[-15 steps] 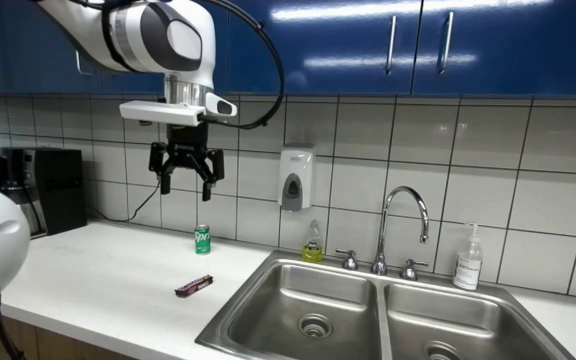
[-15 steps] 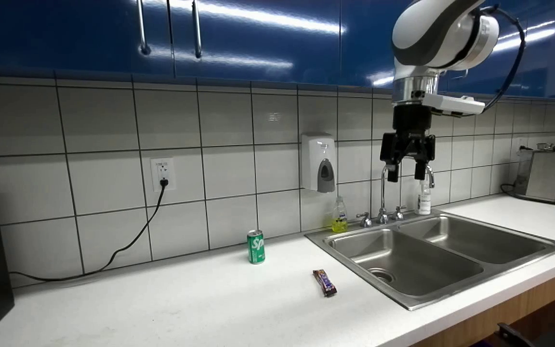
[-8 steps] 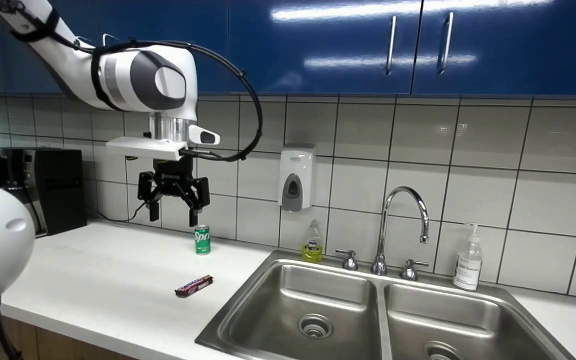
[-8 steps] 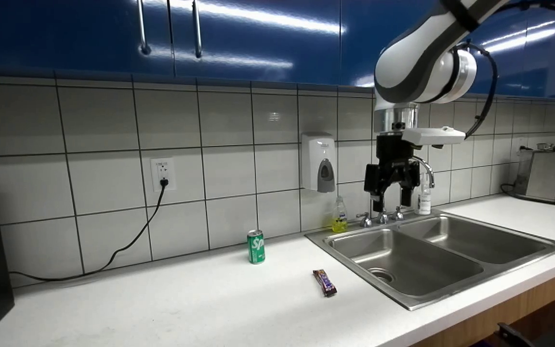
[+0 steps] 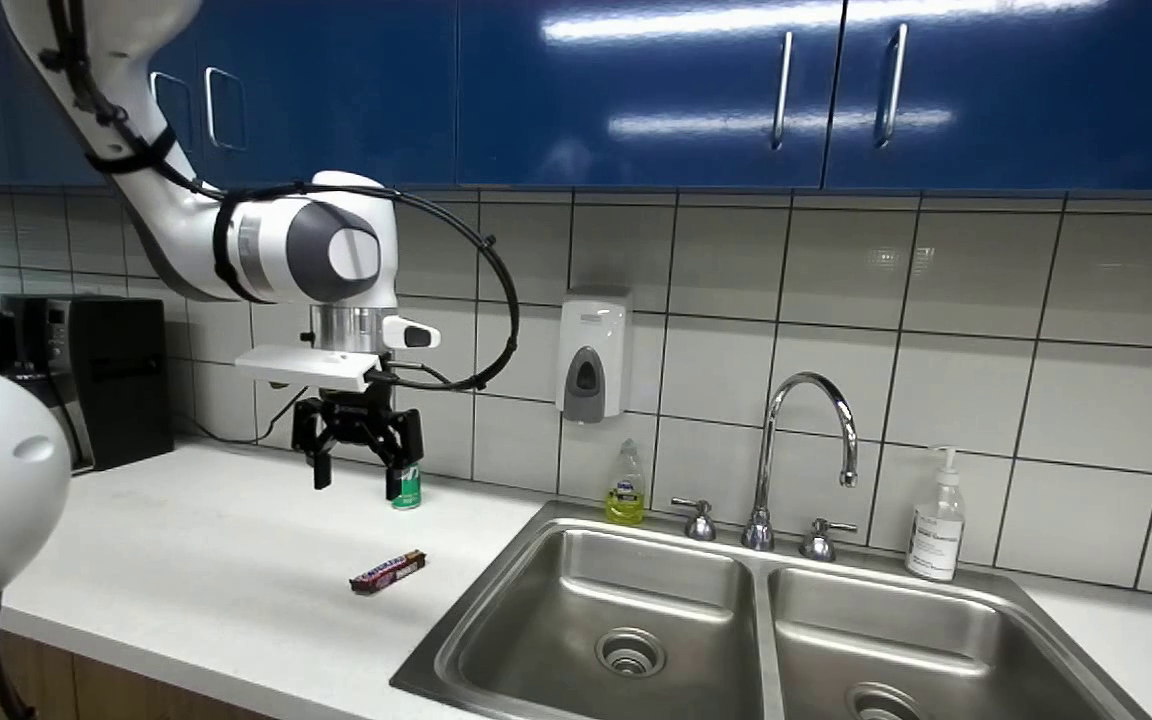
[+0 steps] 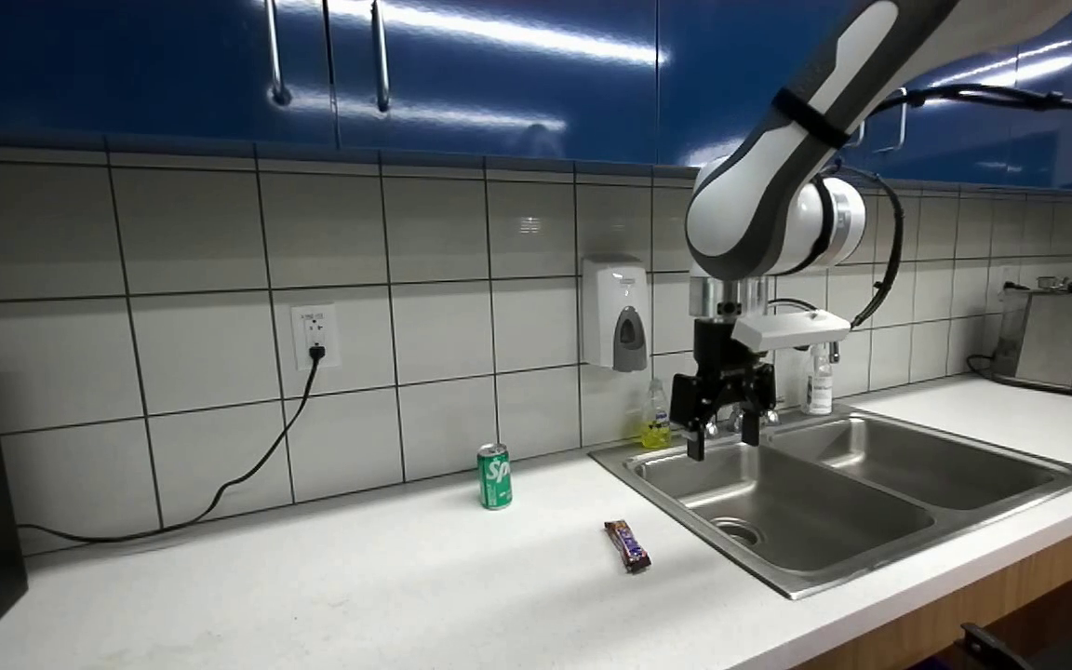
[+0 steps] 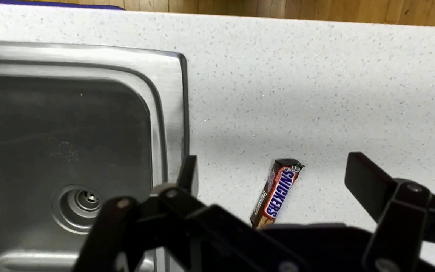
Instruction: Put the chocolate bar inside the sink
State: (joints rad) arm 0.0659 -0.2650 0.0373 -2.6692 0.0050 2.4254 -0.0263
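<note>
The chocolate bar is a small dark brown-red Snickers bar. It lies flat on the white counter beside the sink in both exterior views (image 5: 388, 572) (image 6: 627, 546). In the wrist view the bar (image 7: 278, 190) lies slanted between the fingers, its lower end hidden by the gripper. My gripper (image 5: 358, 480) is open and empty, in the air above the counter and clearly higher than the bar. It also shows in an exterior view (image 6: 723, 437) and in the wrist view (image 7: 272, 172). The steel sink's left-hand basin (image 5: 476, 600) (image 7: 172, 113) stands next to the bar.
A green can (image 5: 406, 492) (image 6: 495, 476) stands behind the bar, partly covered by the gripper in an exterior view. A dish soap bottle (image 5: 626, 490), a chrome faucet (image 5: 766, 450) and a pump bottle (image 5: 936, 530) stand behind the sink. A black machine (image 5: 116, 380) stands at the counter's far end.
My gripper has come down a good way towards the counter, staying open. It now overlaps the can in an exterior view. The bar and the can have not moved.
</note>
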